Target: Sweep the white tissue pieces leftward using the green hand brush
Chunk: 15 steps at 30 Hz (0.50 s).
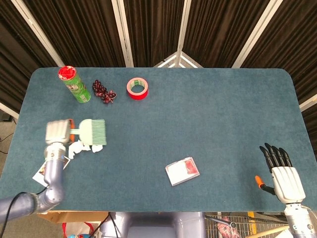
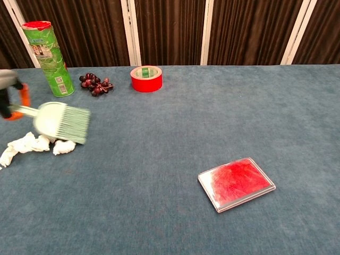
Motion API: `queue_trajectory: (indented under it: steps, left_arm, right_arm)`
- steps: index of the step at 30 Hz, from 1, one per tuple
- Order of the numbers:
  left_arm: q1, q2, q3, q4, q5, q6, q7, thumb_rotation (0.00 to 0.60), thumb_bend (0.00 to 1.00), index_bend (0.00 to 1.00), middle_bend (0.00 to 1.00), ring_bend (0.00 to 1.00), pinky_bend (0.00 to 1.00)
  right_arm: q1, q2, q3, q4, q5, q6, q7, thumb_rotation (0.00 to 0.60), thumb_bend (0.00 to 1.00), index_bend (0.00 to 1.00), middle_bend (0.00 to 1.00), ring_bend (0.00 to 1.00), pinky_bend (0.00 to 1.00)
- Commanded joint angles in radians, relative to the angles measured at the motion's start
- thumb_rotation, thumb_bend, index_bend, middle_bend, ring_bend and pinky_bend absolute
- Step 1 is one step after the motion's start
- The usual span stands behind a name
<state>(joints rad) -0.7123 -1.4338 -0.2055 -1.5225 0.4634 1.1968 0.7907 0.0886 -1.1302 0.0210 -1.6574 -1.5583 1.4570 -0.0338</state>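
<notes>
Left hand (image 1: 58, 133) gripping brush (image 1: 92, 132) by its handle, long axis left–right, bristles over the right edge of the tissue (image 2: 27, 143) heaped just below and leftward; right hand (image 1: 284, 174) far off, fingers spread, holding nothing.

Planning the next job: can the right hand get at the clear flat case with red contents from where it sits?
Probably yes. The right hand rests open near the table's right front edge, and only bare blue tabletop lies between it and the clear case with red contents.

head: overhead, whole table (image 1: 208, 124) | chest: low, frontal, left-centre shared
</notes>
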Motion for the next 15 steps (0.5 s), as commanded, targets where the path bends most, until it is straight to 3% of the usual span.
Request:
queue_trajectory:
  steps: [1,9,15]
  left_arm:
    - [0.053,0.079,0.020,-0.020,-0.035,-0.025,-0.035,0.600,0.74,0.77,1.00,1.00,1.00]
    - [0.142,0.213,0.017,-0.073,0.049,-0.041,-0.201,0.600,0.74,0.77,1.00,1.00,1.00]
    - [0.220,0.317,-0.043,-0.185,0.261,0.009,-0.456,0.600,0.74,0.76,1.00,1.00,1.00]
  right_arm:
    - [0.001,-0.001,-0.002,-0.003,-0.002,-0.001,-0.006,0.600,0.32,0.00,0.00,0.00,0.00]
    - [0.001,-0.005,0.002,-0.008,-0.005,0.004,-0.018,0.600,0.32,0.00,0.00,0.00,0.00]
    - [0.008,-0.012,0.003,-0.008,-0.009,-0.002,-0.028,0.600,0.32,0.00,0.00,0.00,0.00]
